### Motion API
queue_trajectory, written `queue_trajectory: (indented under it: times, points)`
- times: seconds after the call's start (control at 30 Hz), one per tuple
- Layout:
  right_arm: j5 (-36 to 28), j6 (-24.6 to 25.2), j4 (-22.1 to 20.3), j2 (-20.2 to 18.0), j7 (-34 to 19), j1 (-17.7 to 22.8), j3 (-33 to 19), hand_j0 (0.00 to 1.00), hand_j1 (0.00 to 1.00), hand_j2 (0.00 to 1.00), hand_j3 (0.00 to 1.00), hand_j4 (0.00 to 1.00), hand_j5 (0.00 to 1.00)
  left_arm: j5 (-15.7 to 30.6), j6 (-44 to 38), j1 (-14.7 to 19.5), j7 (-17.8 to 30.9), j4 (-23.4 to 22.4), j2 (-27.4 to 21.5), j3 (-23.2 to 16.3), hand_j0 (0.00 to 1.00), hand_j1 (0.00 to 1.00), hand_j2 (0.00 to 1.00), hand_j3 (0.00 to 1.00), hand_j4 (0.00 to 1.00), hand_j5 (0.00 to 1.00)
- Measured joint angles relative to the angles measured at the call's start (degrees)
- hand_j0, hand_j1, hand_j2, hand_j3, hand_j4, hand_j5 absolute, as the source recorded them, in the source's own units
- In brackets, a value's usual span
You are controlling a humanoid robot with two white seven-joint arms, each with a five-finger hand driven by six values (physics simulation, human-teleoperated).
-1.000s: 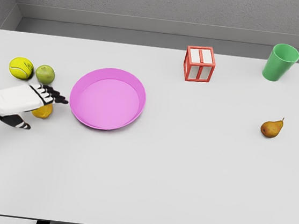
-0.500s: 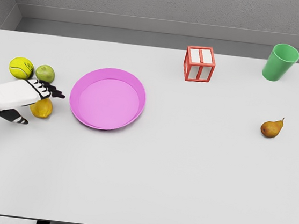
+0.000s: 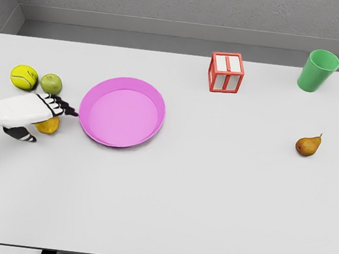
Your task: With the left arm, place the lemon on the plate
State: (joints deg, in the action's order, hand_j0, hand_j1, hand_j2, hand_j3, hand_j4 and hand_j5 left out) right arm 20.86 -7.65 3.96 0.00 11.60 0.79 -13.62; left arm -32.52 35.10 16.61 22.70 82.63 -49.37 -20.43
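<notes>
The lemon (image 3: 49, 126) lies on the white table left of the pink plate (image 3: 122, 111), and only its lower right part shows under my hand. My left hand (image 3: 39, 118) reaches in from the left edge and hovers over the lemon. Its fingers (image 3: 58, 105) stretch toward the plate's rim while the thumb (image 3: 21, 134) hangs below to the left. The hand is open and holds nothing. My right arm is out of view.
A tennis ball (image 3: 24, 77) and a green apple (image 3: 50, 83) sit just behind the hand. A red-framed white cube (image 3: 226, 72) and a green cup (image 3: 318, 70) stand at the back right. A pear (image 3: 308, 144) lies at the right.
The left hand first rose slightly, showing more of the lemon, then came back down over it and shifted a little right. The lemon has not moved.
</notes>
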Motion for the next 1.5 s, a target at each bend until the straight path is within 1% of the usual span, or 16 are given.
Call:
queue_trajectory:
  times: [0.07, 0.37, 0.47, 0.57, 0.63, 0.73, 0.77, 1.0, 1.1, 1.17, 1.3, 1.5]
  points:
    - [0.0, 0.0, 0.0, 0.0, 0.0, 0.0, 0.0, 1.00, 1.00, 1.00, 1.00, 1.00, 1.00, -0.4, 0.0, 0.1, 0.0, 0.0, -0.2, 0.0, 0.75, 0.75, 0.75, 0.75, 0.75, 0.75]
    - [0.0, 0.0, 0.0, 0.0, 0.0, 0.0, 0.0, 1.00, 1.00, 1.00, 1.00, 1.00, 1.00, -0.8, 0.0, 0.1, 0.0, 0.0, -0.3, -0.2, 0.74, 0.74, 0.74, 0.74, 0.74, 0.74]
    - [0.0, 0.0, 0.0, 0.0, 0.0, 0.0, 0.0, 1.00, 1.00, 1.00, 1.00, 1.00, 1.00, -0.8, 0.0, 0.1, 0.2, 0.1, -0.3, -0.4, 0.65, 0.65, 0.65, 0.65, 0.65, 0.65]
    - [0.0, 0.0, 0.0, 0.0, 0.0, 0.0, 0.0, 1.00, 1.00, 1.00, 1.00, 1.00, 1.00, -0.8, 0.0, 0.1, 0.3, 0.1, -0.4, -0.5, 0.60, 0.60, 0.60, 0.60, 0.60, 0.60]
    - [0.0, 0.0, 0.0, 0.0, 0.0, 0.0, 0.0, 1.00, 1.00, 1.00, 1.00, 1.00, 1.00, -0.8, 0.0, 0.1, 0.4, 0.1, -0.5, -0.5, 0.53, 0.53, 0.53, 0.53, 0.53, 0.53]
    - [0.0, 0.0, 0.0, 0.0, 0.0, 0.0, 0.0, 1.00, 1.00, 1.00, 1.00, 1.00, 1.00, -0.7, 0.0, 0.3, 1.0, 0.1, -0.6, -0.5, 0.52, 0.52, 0.52, 0.52, 0.52, 0.52]
    - [0.0, 0.0, 0.0, 0.0, 0.0, 0.0, 0.0, 1.00, 1.00, 1.00, 1.00, 1.00, 1.00, -0.6, 0.0, 0.3, 1.1, 0.1, -0.6, -0.4, 0.50, 0.50, 0.50, 0.50, 0.50, 0.50]
    - [0.0, 0.0, 0.0, 0.0, 0.0, 0.0, 0.0, 1.00, 1.00, 1.00, 1.00, 1.00, 1.00, -0.4, 0.0, 0.3, 1.5, 0.6, -0.7, -0.1, 0.49, 0.49, 0.49, 0.49, 0.49, 0.49]
    - [0.0, 0.0, 0.0, 0.0, 0.0, 0.0, 0.0, 1.00, 1.00, 1.00, 1.00, 1.00, 1.00, -0.3, 0.0, 0.4, 1.5, 0.7, -0.7, 0.0, 0.43, 0.43, 0.43, 0.43, 0.43, 0.43]
    - [0.0, 0.0, 0.0, 0.0, 0.0, 0.0, 0.0, 1.00, 1.00, 1.00, 1.00, 1.00, 1.00, -0.3, 0.0, 0.4, 1.5, 0.7, -0.7, 0.1, 0.44, 0.44, 0.44, 0.44, 0.44, 0.44]
    - [0.0, 0.0, 0.0, 0.0, 0.0, 0.0, 0.0, 1.00, 1.00, 1.00, 1.00, 1.00, 1.00, -0.1, 0.0, 1.8, 1.5, 0.8, -0.8, 0.2, 0.44, 0.44, 0.44, 0.44, 0.44, 0.44]
    - [0.0, 0.0, 0.0, 0.0, 0.0, 0.0, 0.0, 1.00, 1.00, 1.00, 1.00, 1.00, 1.00, -0.1, 0.0, 2.5, 1.5, 1.1, -0.7, 0.2, 0.44, 0.44, 0.44, 0.44, 0.44, 0.44]
